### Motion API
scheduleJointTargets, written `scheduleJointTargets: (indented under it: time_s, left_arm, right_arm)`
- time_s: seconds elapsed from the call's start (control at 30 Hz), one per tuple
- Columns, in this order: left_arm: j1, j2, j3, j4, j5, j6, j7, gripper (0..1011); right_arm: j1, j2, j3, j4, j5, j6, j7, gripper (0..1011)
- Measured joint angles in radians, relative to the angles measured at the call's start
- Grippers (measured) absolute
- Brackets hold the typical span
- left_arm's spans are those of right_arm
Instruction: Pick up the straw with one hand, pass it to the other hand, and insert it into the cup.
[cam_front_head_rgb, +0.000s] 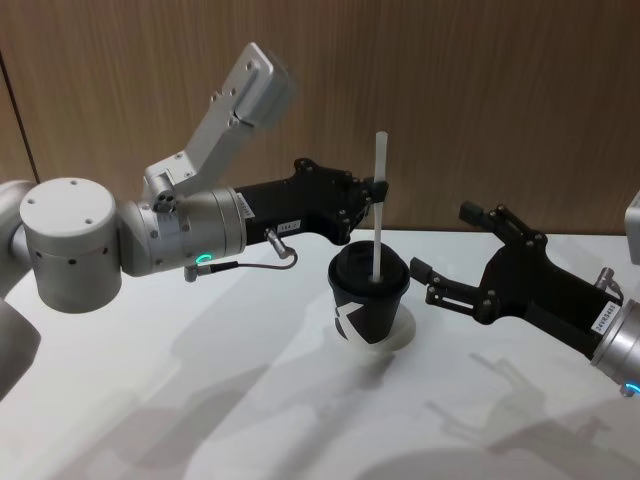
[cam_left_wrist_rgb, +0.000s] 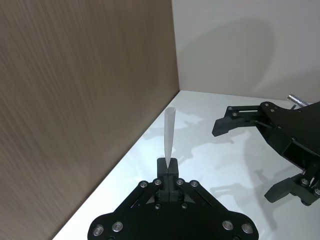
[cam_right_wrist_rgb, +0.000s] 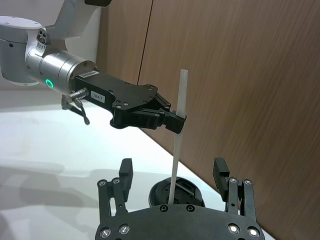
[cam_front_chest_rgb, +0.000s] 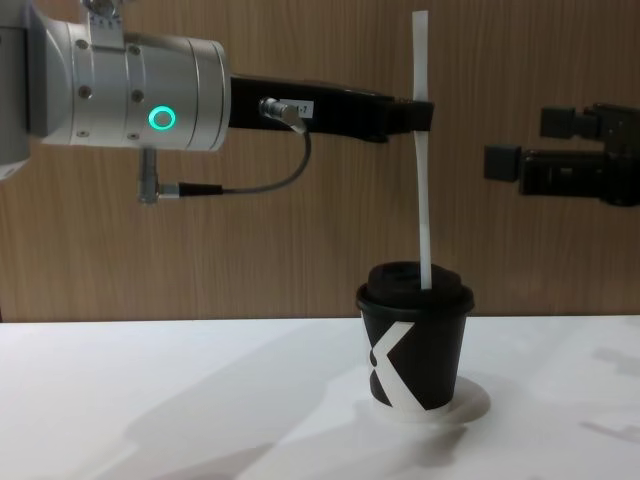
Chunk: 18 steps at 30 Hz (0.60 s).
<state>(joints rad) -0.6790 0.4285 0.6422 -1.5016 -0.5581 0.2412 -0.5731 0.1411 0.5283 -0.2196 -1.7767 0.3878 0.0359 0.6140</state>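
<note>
The white straw (cam_front_head_rgb: 378, 210) stands upright, and my left gripper (cam_front_head_rgb: 375, 190) is shut on its upper part. Its lower end meets the top of the domed lid of the black cup (cam_front_head_rgb: 368, 310); how deep it goes is hidden. From the side, the straw (cam_front_chest_rgb: 423, 180) rises well above the cup (cam_front_chest_rgb: 415, 350), with the left gripper (cam_front_chest_rgb: 420, 115) gripping it high up. My right gripper (cam_front_head_rgb: 445, 243) hangs open to the right of the cup, touching nothing. Seen from the right wrist, the straw (cam_right_wrist_rgb: 179, 125) stands above the lid (cam_right_wrist_rgb: 177, 192).
The cup rests on a small white disc (cam_front_chest_rgb: 475, 402) on the white table (cam_front_head_rgb: 200, 400). A brown wood-grain wall (cam_front_head_rgb: 480, 100) rises close behind. A grey cable (cam_front_chest_rgb: 270, 180) loops under the left wrist.
</note>
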Motion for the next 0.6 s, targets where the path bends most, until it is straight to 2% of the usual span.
scheduleJointTargets:
  time_s: [0.6]
  left_arm:
    - [0.003, -0.013, 0.013, 0.017, -0.009, 0.007, 0.009, 0]
  right_arm:
    - [0.000, 0.000, 0.000, 0.000, 0.000, 0.000, 0.000, 1001]
